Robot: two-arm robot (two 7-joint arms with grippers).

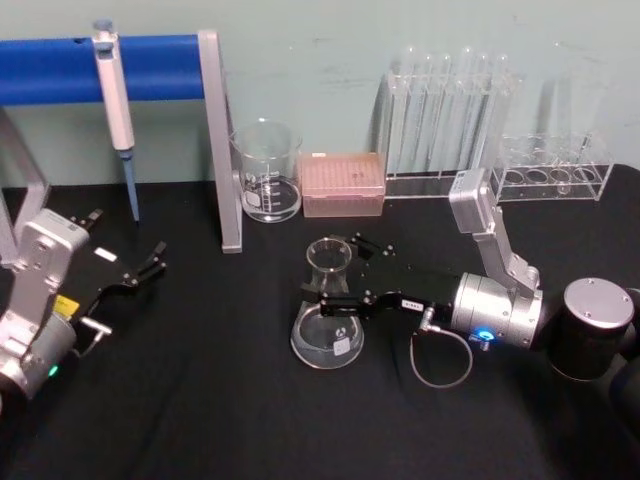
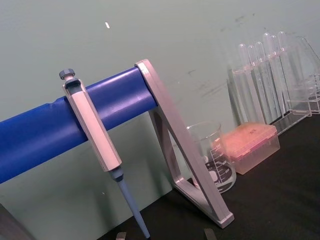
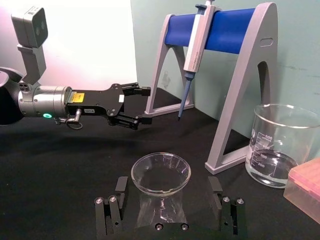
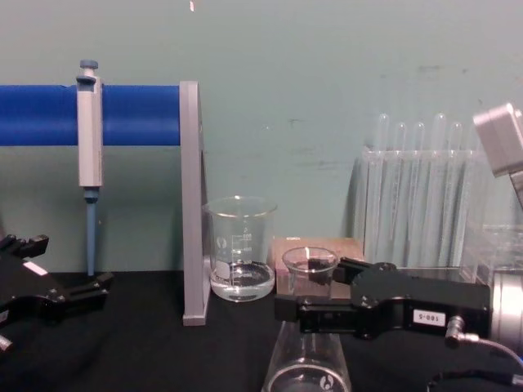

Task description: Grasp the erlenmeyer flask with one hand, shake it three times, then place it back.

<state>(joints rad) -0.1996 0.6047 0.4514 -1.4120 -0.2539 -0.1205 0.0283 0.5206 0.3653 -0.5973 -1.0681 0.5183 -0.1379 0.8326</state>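
Right tool [image 1: 335,268] spread open astride neck of upright erlenmeyer flask [image 1: 325,340] on desk [image 1: 220,390]; left tool [image 1: 128,242] parked open at left.

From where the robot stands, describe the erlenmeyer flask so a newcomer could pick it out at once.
Start at the blue-barred pipette stand at the back left. Right of its grey leg stands a beaker; the erlenmeyer flask sits nearer, between the open fingers of the right gripper. It alone is cone-shaped with a narrow neck.

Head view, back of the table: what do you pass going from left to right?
pipette → stand's grey upright → glass beaker → pink tip box → test tubes in clear rack → second clear rack
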